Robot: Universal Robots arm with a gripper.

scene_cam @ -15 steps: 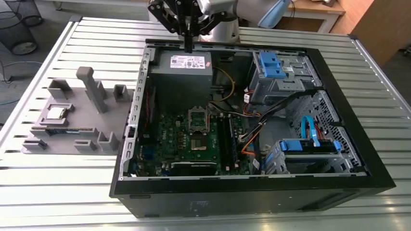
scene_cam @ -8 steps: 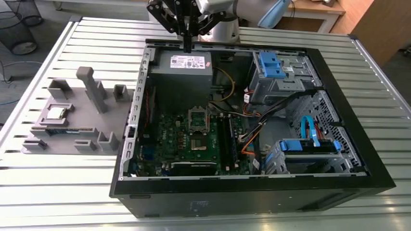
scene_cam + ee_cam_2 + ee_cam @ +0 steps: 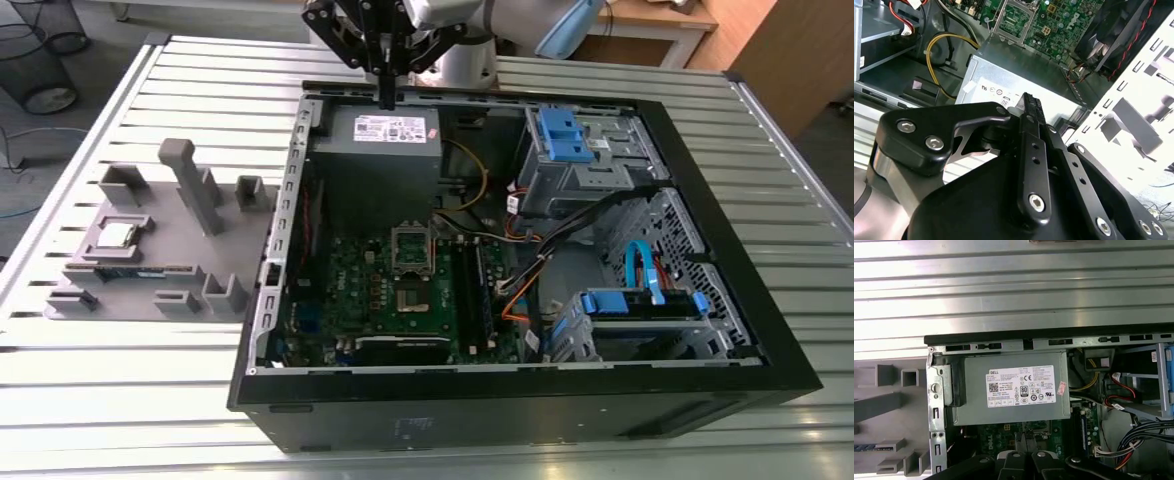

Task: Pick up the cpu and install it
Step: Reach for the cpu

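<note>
Closed and empty over the computer case (image 3: 467, 415), the claw (image 3: 387, 100) should open wide and come down square on the cpu (image 3: 118, 234), lying on the grey fixture (image 3: 167, 240) beside that case.

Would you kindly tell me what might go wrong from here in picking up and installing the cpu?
1. The cpu sits in the grey holder among upright posts; the claw, above the power supply, might knock one.
2. The case wall stands between holder and motherboard; a carried chip may clip it.
3. Loose cables lie beside the board and could snag.
</note>
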